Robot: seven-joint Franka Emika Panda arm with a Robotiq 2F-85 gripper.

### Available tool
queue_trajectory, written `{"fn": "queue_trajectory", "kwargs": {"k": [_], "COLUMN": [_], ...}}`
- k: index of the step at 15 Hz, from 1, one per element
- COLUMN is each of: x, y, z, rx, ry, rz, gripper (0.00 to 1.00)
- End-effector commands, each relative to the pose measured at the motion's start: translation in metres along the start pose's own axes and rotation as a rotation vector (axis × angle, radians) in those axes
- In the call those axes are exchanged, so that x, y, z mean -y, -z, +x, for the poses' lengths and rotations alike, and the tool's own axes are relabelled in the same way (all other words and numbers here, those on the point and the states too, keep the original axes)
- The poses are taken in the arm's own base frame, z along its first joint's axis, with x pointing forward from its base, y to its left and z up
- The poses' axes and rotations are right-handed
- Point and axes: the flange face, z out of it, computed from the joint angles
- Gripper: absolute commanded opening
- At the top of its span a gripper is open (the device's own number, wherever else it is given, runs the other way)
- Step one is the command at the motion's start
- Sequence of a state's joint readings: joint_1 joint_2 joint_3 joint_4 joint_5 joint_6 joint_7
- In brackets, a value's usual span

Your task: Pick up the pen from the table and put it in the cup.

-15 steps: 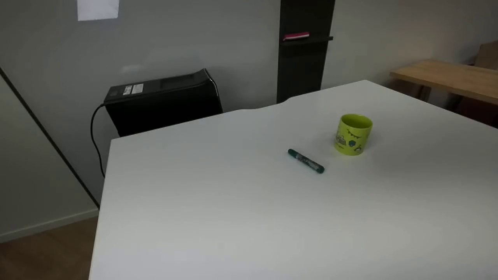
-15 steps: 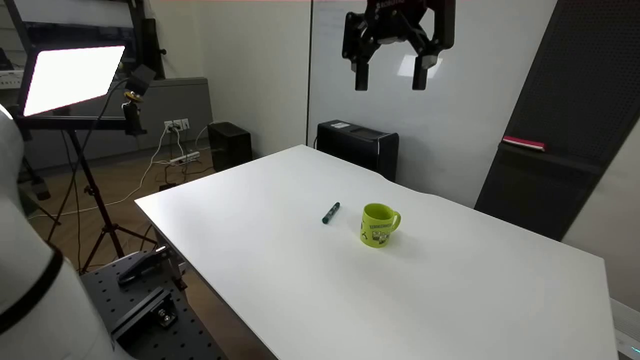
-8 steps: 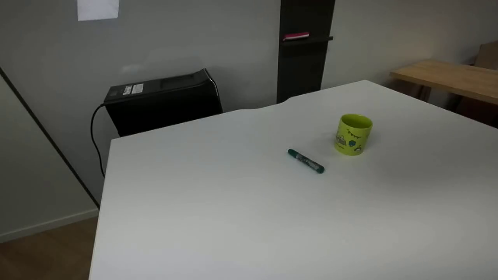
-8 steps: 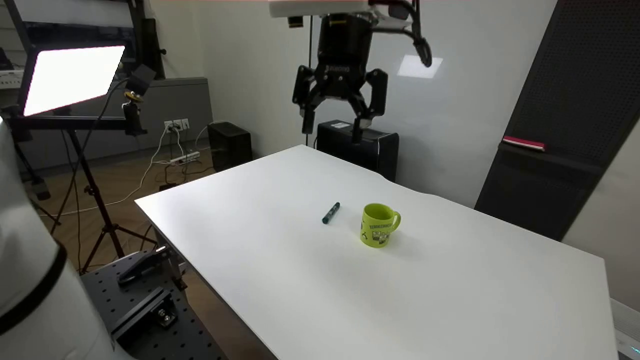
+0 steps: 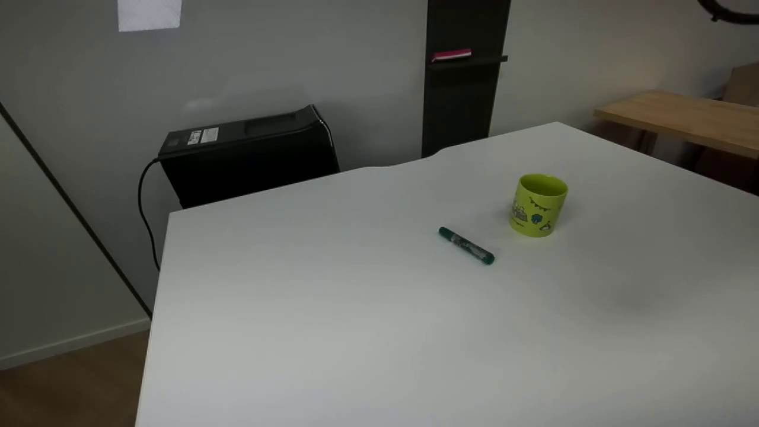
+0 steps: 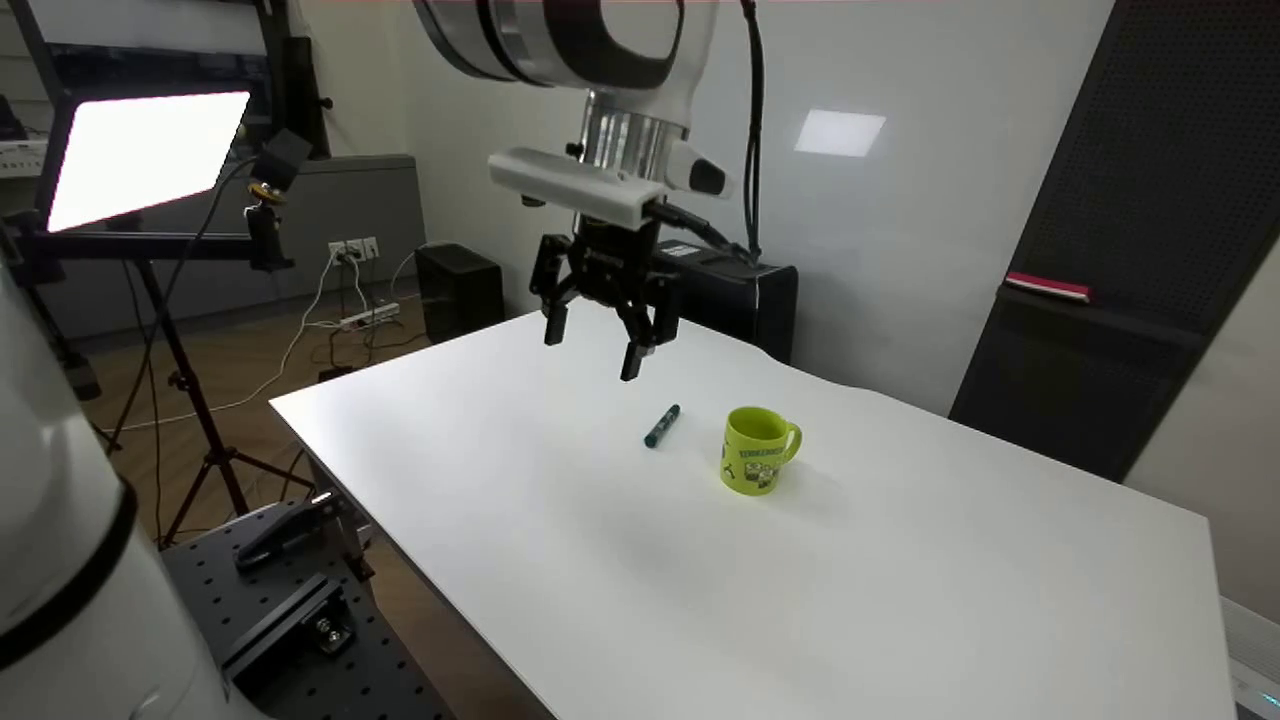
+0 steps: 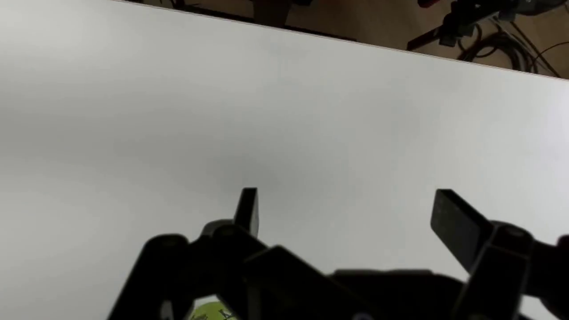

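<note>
Just now the pincer had sunk nearer the worktop, spread wide and holding nothing; likely the reach for the green marker was underway. One marker lay on the worktop, lower than the pincer and apart from it; one yellow-green mug stood upright near the marker, likewise lower.
</note>
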State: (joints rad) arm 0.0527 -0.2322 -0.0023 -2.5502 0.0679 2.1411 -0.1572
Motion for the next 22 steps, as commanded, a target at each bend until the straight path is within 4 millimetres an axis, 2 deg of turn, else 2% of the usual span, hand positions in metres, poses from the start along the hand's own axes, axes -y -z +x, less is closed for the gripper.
{"fn": "queue_trajectory", "kwargs": {"k": [1, 2, 3, 5, 7, 20, 22], "x": [0.013, 0.016, 0.01, 0.015, 0.016, 0.016, 0.005], "y": [-0.03, -0.037, -0.026, -0.039, -0.043, -0.041, -0.045], "z": [0.019, 0.025, 0.012, 0.017, 0.019, 0.02, 0.03], "rx": [-0.009, 0.012, -0.003, 0.015, 0.02, 0.017, 0.019], "ry": [0.006, 0.036, 0.02, 0.033, 0.035, 0.035, 0.032], "rz": [0.002, -0.009, -0.005, -0.008, -0.007, -0.008, -0.007], "gripper": [1.0, 1.0, 1.0, 1.0, 1.0, 1.0, 1.0]}}
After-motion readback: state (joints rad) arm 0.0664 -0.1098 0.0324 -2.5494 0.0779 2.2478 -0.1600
